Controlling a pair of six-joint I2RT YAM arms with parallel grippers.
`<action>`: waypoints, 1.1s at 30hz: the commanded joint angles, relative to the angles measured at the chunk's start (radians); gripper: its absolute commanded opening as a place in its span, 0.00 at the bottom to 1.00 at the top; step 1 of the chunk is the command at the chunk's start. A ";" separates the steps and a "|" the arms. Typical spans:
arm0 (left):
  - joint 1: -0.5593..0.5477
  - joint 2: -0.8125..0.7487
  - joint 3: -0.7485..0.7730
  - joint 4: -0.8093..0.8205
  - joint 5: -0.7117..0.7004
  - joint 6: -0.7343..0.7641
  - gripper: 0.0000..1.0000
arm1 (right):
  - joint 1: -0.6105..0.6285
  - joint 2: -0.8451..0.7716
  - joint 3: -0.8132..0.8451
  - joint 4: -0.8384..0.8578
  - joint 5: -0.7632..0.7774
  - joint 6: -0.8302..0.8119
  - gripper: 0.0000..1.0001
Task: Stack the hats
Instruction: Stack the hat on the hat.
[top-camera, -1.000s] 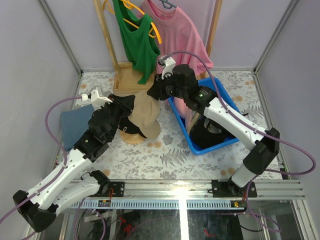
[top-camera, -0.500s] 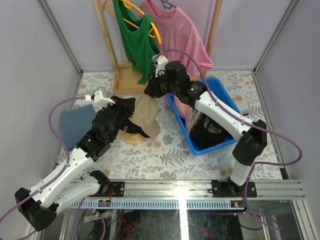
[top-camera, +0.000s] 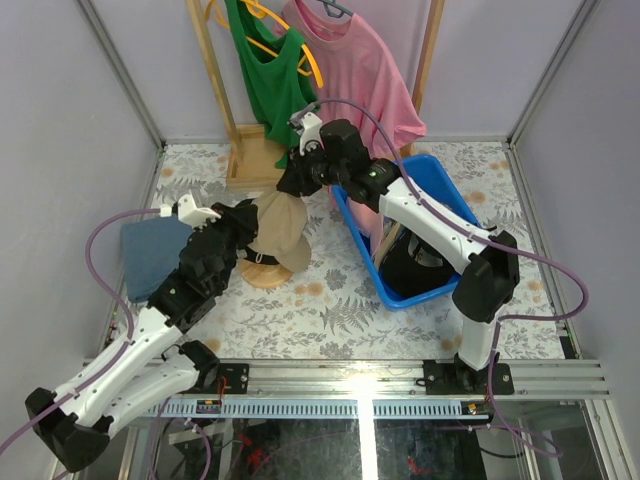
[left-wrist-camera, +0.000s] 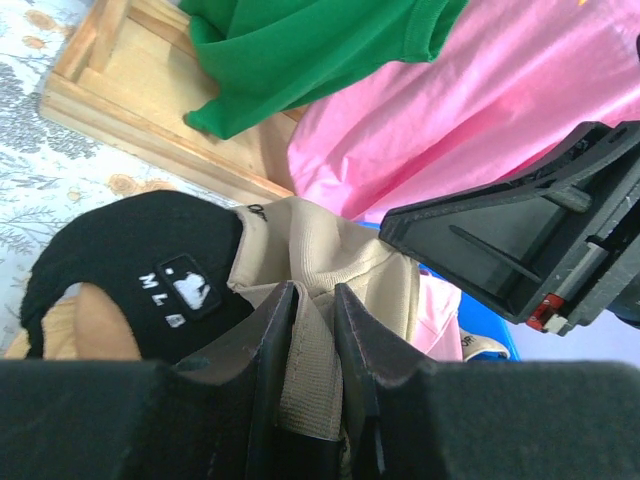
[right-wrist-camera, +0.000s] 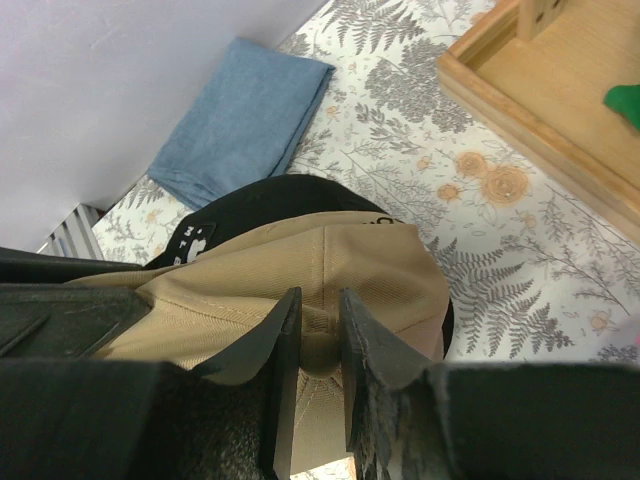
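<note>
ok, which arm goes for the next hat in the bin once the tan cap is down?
Right: its arm crosses the bin, above the black hat inside. The left gripper is across the stand from it. Both pinch the tan cap.

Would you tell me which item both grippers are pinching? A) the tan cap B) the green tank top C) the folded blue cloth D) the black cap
A: the wrist views show the left gripper and the right gripper each closed on the tan cap.
</note>
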 joint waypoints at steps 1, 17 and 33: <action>-0.002 -0.088 -0.038 -0.045 -0.106 -0.020 0.00 | -0.059 0.031 0.040 0.047 0.145 -0.061 0.12; -0.002 -0.157 -0.102 -0.166 -0.199 -0.106 0.00 | -0.021 0.027 -0.006 0.038 0.140 -0.089 0.13; -0.002 -0.228 -0.099 -0.186 -0.225 -0.123 0.00 | 0.074 -0.198 -0.284 0.107 0.255 -0.048 0.11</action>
